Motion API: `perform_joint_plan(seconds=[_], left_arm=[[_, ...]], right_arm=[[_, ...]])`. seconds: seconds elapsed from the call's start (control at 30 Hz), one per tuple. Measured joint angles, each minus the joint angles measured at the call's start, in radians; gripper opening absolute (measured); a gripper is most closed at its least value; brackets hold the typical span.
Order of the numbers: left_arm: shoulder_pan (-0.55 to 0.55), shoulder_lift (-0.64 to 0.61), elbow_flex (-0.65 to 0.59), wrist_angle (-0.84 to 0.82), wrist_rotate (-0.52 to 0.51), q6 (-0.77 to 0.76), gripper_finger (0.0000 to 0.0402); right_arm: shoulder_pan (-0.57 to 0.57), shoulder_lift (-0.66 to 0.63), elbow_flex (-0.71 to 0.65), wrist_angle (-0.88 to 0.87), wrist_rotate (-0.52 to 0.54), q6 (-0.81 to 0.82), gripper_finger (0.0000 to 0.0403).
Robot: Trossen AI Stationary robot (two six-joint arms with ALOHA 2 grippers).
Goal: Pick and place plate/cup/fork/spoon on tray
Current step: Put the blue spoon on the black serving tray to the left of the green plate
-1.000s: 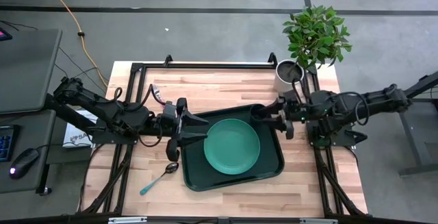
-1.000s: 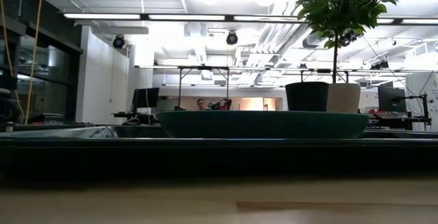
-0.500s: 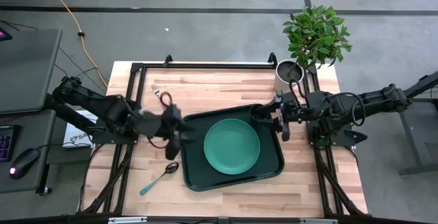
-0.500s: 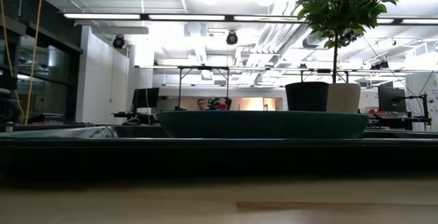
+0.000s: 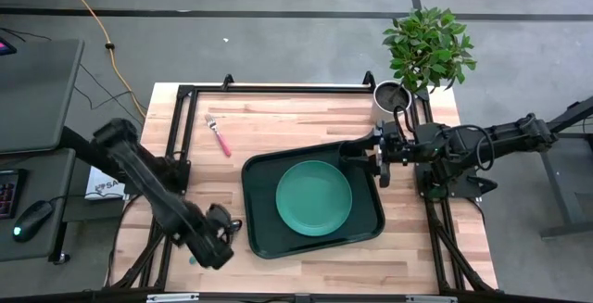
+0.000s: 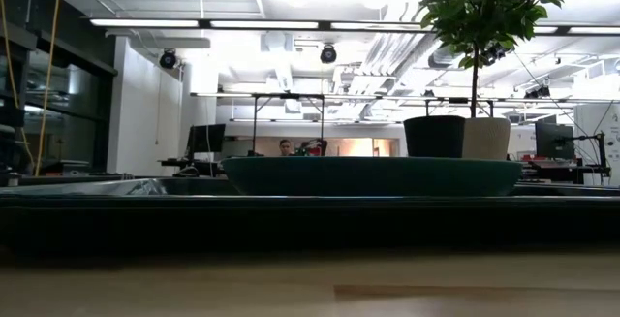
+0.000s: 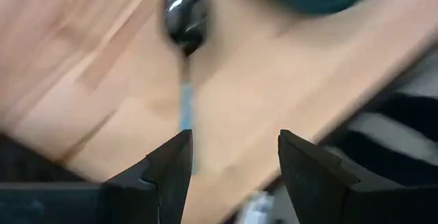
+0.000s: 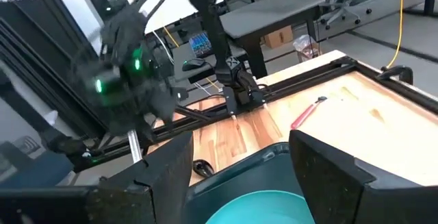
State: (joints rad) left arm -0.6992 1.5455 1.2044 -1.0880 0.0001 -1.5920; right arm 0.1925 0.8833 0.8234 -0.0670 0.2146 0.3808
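The teal plate (image 5: 314, 197) lies in the dark green tray (image 5: 255, 173). The dark cup (image 5: 352, 152) stands in the tray's far right corner; it also shows in the low view (image 6: 434, 135). The pink-handled fork (image 5: 219, 137) lies on the table beyond the tray's left side. The blue-handled spoon (image 7: 185, 59) lies on the table near the tray's near left corner; in the high view the left arm hides it. My left gripper (image 7: 233, 162) is open above the spoon's handle end, also seen from above (image 5: 219, 236). My right gripper (image 5: 382, 162) is open and empty just right of the cup.
A white plant pot (image 5: 393, 96) with a green plant stands at the table's far right corner. Black frame rails run along the table's left, right and far edges. Bare wood lies between the fork and the tray.
My left arm has swung from the tray's left edge toward the table's near left corner and now stands over the spoon. The fork, spoon, plate and cup have not moved.
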Motion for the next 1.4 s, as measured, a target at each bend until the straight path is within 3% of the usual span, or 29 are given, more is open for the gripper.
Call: perform_joint_plan(seconds=[0.23, 0.5, 0.7, 0.97, 1.17, 1.27, 1.4], left_arm=[[0.027, 0.159, 0.000, 0.000, 0.016, 0.119, 0.0199], [0.093, 0.238, -0.001, -0.012, 0.029, 0.208, 0.0181], [0.094, 0.236, -0.108, 0.048, 0.092, 0.177, 0.0164], [0.099, 0.207, -0.205, 0.258, 0.086, 0.197, 0.0160], [0.100, 0.205, -0.249, 0.282, 0.079, 0.193, 0.0155], [0.100, 0.203, -0.256, 0.281, 0.083, 0.213, 0.0125], [0.100, 0.195, -0.259, 0.273, 0.082, 0.241, 0.0042]], right_arm=[[0.000, 0.000, 0.000, -0.006, 0.000, 0.012, 0.0232], [0.000, 0.000, 0.000, -0.026, 0.000, 0.012, 0.0232], [0.000, 0.000, 0.000, -0.028, -0.005, 0.012, 0.0232], [0.000, 0.000, 0.000, -0.030, -0.006, 0.012, 0.0232], [0.000, 0.000, 0.000, -0.035, -0.008, 0.030, 0.0232], [0.000, 0.000, 0.000, -0.037, -0.008, 0.030, 0.0232], [0.000, 0.000, 0.000, -0.042, -0.008, 0.030, 0.0232]])
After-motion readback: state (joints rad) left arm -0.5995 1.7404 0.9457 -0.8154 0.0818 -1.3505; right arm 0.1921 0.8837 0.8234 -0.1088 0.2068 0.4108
